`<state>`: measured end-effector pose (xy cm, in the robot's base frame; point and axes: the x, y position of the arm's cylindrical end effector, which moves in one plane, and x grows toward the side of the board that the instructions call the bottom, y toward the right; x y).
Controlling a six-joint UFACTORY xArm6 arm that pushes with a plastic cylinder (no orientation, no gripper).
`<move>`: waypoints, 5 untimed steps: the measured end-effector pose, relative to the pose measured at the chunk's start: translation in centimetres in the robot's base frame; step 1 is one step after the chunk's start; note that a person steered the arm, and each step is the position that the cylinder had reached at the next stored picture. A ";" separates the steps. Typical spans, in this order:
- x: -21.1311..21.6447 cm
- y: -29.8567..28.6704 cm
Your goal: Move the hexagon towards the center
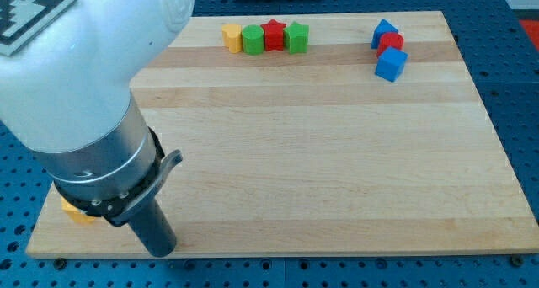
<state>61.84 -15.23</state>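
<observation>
A yellow heart-like block [231,36] stands at the view's top, left end of a row with a green round block [252,40], a red star [273,34] and a green star-like block [296,38]. My tip [162,251] rests on the board near the bottom left edge, far below that row. Another yellow block [77,210] peeks out from behind the arm, to the left of my tip; its shape is hidden.
A blue triangle-like block [383,31], a red block [391,43] and a blue cube [391,64] cluster at the top right. The arm's white body [84,77] covers the board's left part. The wooden board [337,153] ends in blue surroundings.
</observation>
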 end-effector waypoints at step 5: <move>-4.2 -9.8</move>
<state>57.64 -24.98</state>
